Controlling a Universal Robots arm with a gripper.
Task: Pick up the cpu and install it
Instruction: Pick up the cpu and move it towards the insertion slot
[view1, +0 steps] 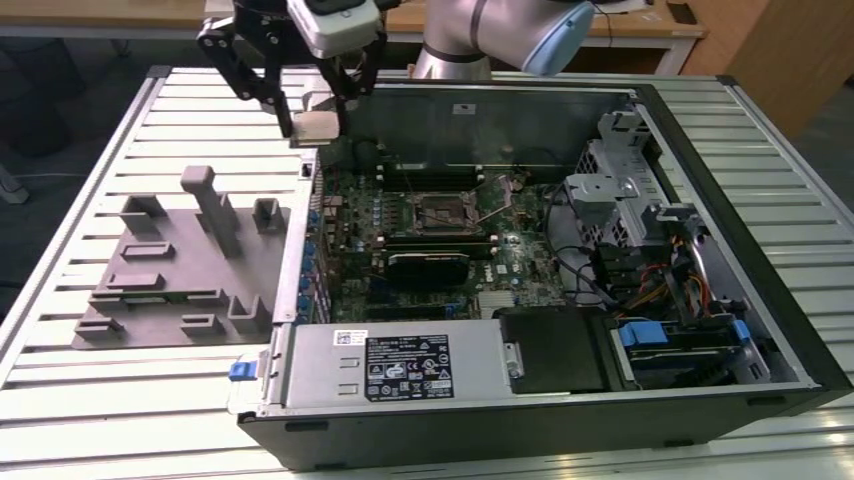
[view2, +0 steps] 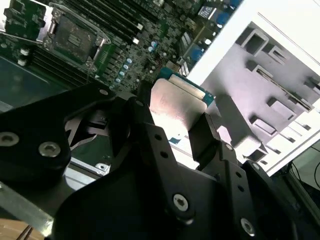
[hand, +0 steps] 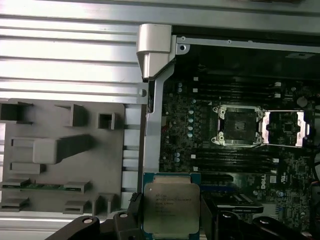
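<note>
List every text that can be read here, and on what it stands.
Only one can be read.
cpu, held in the gripper: print lines on its top, too blurred.
Power supply label: too small.
Motherboard: white "DELL" print.

Worktop (view1: 80, 400): pale slatted metal, spread out below the claw (view1: 318, 125).
Case (view1: 534, 440): open computer case lying on its side on the slats, its far corner wall under the claw.
Fixture (view1: 147, 310): grey moulded plate flat on the slats, just beside the case, nearer the exterior camera than the claw.
</note>
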